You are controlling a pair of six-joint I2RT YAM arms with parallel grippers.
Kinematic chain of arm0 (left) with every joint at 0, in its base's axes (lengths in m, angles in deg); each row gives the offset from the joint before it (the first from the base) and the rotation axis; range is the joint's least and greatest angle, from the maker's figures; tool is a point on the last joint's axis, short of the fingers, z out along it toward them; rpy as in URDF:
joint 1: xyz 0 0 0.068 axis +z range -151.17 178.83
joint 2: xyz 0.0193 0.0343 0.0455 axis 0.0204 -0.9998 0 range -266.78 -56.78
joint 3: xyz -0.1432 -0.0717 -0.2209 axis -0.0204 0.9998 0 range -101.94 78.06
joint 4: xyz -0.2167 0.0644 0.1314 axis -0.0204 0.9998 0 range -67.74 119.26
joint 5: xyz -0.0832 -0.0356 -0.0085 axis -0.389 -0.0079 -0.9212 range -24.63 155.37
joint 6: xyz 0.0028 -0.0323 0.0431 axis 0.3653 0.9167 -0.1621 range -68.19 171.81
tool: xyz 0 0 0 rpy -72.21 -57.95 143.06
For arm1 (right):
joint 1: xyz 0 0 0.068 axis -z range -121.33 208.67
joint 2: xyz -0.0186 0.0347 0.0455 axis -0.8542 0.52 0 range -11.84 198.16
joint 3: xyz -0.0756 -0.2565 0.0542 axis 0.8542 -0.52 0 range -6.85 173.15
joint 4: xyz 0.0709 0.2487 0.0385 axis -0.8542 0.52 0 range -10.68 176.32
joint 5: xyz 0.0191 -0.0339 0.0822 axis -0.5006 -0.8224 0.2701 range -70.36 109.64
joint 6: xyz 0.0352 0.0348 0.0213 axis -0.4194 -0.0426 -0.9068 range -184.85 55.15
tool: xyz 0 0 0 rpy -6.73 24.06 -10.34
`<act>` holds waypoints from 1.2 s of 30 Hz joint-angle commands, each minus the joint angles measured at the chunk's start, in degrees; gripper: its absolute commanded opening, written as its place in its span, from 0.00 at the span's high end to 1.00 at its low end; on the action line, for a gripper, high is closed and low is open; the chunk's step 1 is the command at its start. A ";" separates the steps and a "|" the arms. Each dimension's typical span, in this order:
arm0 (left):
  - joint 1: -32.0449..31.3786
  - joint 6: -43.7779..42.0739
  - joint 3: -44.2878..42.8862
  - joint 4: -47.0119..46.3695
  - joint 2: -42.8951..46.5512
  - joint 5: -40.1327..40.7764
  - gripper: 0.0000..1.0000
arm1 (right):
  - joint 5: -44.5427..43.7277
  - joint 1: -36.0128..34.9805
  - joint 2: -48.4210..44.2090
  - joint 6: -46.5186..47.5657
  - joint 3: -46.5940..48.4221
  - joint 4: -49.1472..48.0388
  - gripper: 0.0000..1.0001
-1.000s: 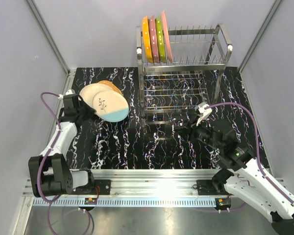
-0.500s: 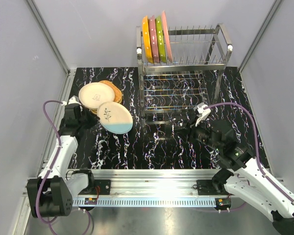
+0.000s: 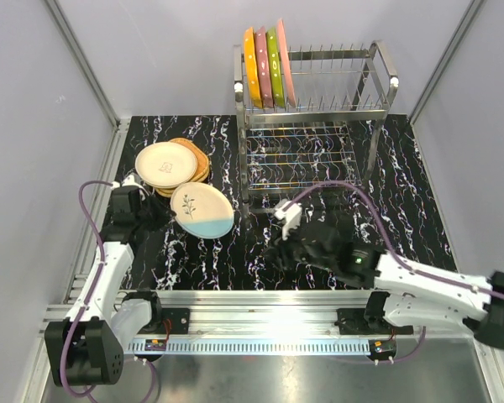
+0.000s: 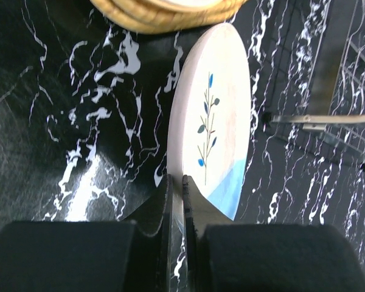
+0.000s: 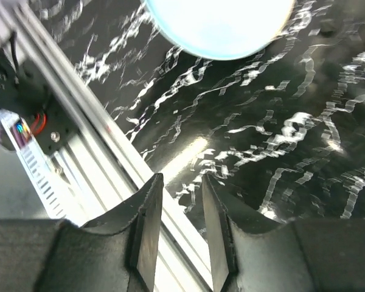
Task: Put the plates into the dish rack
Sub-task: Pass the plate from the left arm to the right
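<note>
Cream plate (image 4: 213,121) with leaf sprig and blue edge sits pinched by its rim in the closed left jaws. Right jaws part-open, empty, that plate ahead of them, apart. Far beyond both, the rack (image 3: 392,84) holds four upright plates (image 3: 267,67).

I'm pulling the leaf plate (image 3: 202,210) away from the stack (image 3: 170,164) with my left pincer (image 4: 176,185), while my right pincer (image 5: 181,182) is swinging left toward it.
</note>
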 commanded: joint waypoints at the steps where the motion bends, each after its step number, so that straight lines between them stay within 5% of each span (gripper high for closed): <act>1: -0.79 -0.19 -0.53 -3.18 2.05 -4.20 1.00 | -10.97 -8.34 7.87 1.55 5.46 -7.72 0.60; 9: -1.67 -1.16 -1.40 -2.73 1.53 -4.90 1.00 | -23.82 -16.46 31.15 7.96 19.78 -14.66 0.45; 19: -4.48 -1.60 -1.58 -2.21 2.23 -4.29 1.00 | -29.79 -16.64 51.56 14.82 34.12 -14.41 0.21; 36: -6.94 -2.48 -2.20 -0.45 3.81 -4.46 1.00 | -45.61 -13.47 64.50 15.35 38.00 -14.49 0.20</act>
